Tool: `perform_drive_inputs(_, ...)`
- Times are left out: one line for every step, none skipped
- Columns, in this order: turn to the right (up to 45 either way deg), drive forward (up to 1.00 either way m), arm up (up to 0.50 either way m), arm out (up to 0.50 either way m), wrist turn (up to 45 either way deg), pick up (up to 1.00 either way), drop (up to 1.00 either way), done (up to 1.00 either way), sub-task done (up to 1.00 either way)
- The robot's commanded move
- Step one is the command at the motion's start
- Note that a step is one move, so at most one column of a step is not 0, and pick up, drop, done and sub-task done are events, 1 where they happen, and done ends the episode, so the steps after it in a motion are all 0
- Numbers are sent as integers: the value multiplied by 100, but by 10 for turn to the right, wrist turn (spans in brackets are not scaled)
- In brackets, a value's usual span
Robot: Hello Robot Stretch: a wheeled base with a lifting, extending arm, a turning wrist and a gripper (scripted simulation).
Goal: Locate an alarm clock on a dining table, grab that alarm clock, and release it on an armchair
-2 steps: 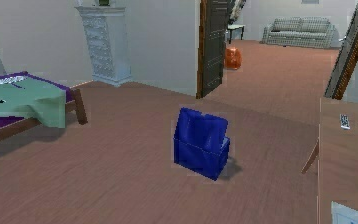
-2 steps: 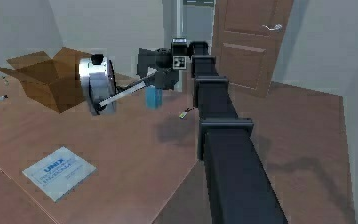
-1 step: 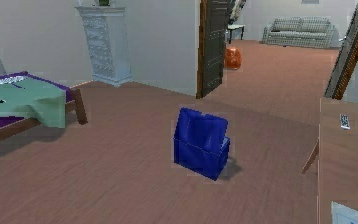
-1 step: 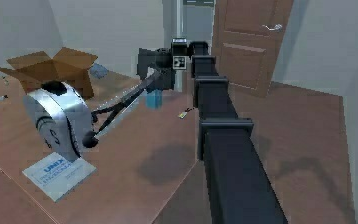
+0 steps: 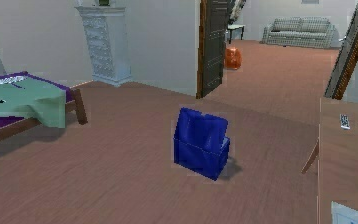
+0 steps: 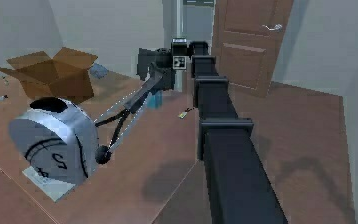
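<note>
Though perhaps apart, clock [image 6: 52,145] near box [image 6: 52,72].

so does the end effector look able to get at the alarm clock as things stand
Yes: the end effector already holds the alarm clock above the table, nothing stands between them, and the cardboard box sits farther back.

There's the round alarm clock [image 6: 51,141] with the silver-grey metal casing, low on the arm side view's left. Its pale dial faces the view's lower left corner, and one dark numeral can be read on it. The casing rises behind the dial as a broad shiny drum. It is held above the brown wooden dining table [image 6: 17,115], near the table's near edge, with a pale flat sheet showing under its base.
</note>
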Motion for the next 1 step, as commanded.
perform_drive_inputs(0,0,0,-36,0,0,0,0,0)
